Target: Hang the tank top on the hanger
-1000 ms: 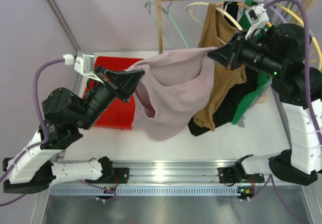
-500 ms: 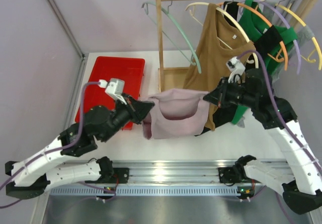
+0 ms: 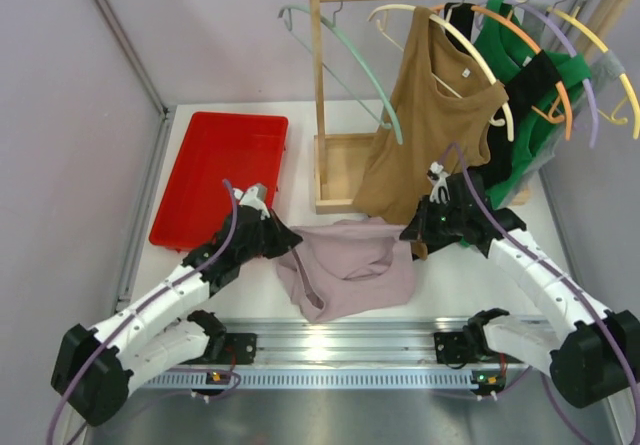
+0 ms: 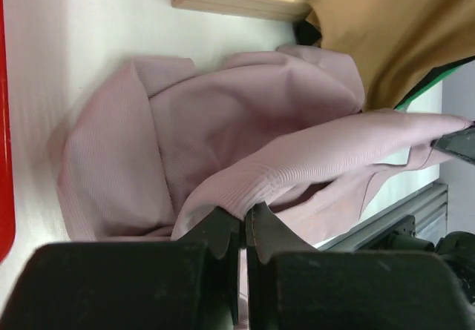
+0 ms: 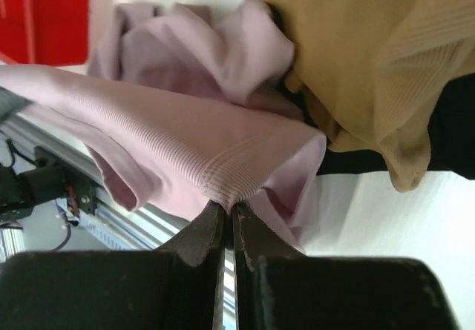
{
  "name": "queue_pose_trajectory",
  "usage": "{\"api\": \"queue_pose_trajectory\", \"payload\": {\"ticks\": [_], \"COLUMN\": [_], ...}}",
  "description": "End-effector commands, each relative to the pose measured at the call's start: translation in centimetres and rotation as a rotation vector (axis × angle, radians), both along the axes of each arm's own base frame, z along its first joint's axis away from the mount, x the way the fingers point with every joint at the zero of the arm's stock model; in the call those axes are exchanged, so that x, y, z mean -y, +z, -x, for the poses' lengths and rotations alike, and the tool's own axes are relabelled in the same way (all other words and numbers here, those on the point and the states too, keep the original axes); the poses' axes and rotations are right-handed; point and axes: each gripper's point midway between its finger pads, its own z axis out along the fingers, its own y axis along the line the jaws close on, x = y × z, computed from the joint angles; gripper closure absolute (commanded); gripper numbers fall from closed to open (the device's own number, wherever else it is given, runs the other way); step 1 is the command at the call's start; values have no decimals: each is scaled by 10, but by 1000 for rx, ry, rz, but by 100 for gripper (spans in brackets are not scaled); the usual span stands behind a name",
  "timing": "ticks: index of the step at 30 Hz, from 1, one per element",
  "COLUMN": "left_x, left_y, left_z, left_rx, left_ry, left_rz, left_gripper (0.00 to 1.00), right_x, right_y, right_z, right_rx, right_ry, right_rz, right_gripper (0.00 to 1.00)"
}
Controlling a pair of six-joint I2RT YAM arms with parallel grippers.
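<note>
Left pincer (image 4: 243,222) and right pincer (image 5: 228,215) each clenched on an edge of soft pale mauve fabric tank top (image 3: 350,260), slumped between the 2. Thin mint-green plastic hanger (image 3: 372,78) hangs bare, well beyond both. Threading not yet started.

left arm (image 3: 165,295), right arm (image 3: 540,270) low, angled inward; left fingers (image 4: 271,235), right fingers (image 5: 199,235) clamped.

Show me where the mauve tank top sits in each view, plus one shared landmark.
Top external: tank top low centre, crumpled.
Left wrist: fills the middle, down to bottom centre.
Right wrist: centre-left, down to bottom centre.
Shared landmark: brown top, top right in both wrist views.
</note>
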Motion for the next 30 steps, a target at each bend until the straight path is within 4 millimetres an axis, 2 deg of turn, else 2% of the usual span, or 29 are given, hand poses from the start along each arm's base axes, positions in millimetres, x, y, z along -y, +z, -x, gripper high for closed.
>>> {"api": "queue_pose_trajectory", "payload": {"ticks": [1,2,6,7,8,10,12,13,15,19,21,23,24,26,27,30], "left_x": [25,28,37,38,38,37,36,30,25,7,-2,-7,-9,-11,-13,-13], "left_y": [29,29,14,14,14,10,13,8,11,27,31,48,51,68,69,88], "left_z": [-9,-11,-15,-16,-18,-21,-24,-24,-26,-37,-34,-34,-32,-31,-28,-22], "left_rx": [55,53,20,18,19,6,23,-8,5,40,44,82,83,118,111,137], "left_ry": [-125,-137,-188,-192,-194,-189,-185,-162,-145,-64,-48,-38,-38,-33,-33,-48], "left_rz": [170,164,136,132,123,100,84,49,16,-68,-105,-108,-115,-103,-110,-86], "left_gripper": [100,100,94,87,85,82,78,77,68,63,63,63,62,62,62,62], "right_x": [0,2,10,10,12,16,18,19,20,22,21,19,17,15,12,11], "right_y": [1,-9,-23,-23,-23,-24,-21,-20,-16,-6,1,9,11,23,27,47], "right_z": [-21,-20,-24,-23,-24,-25,-25,-26,-25,-21,-18,-12,-10,-5,-1,6], "right_rx": [75,53,41,42,49,52,61,66,76,101,119,134,146,173,183,218], "right_ry": [-9,-10,-36,-35,-41,-50,-55,-58,-59,-68,-71,-62,-57,-48,-33,-31], "right_rz": [-10,8,59,65,72,97,106,112,115,126,124,126,136,134,131,108], "right_gripper": [98,94,88,85,75,63,55,49,44,36,35,34,34,32,32,31]}}
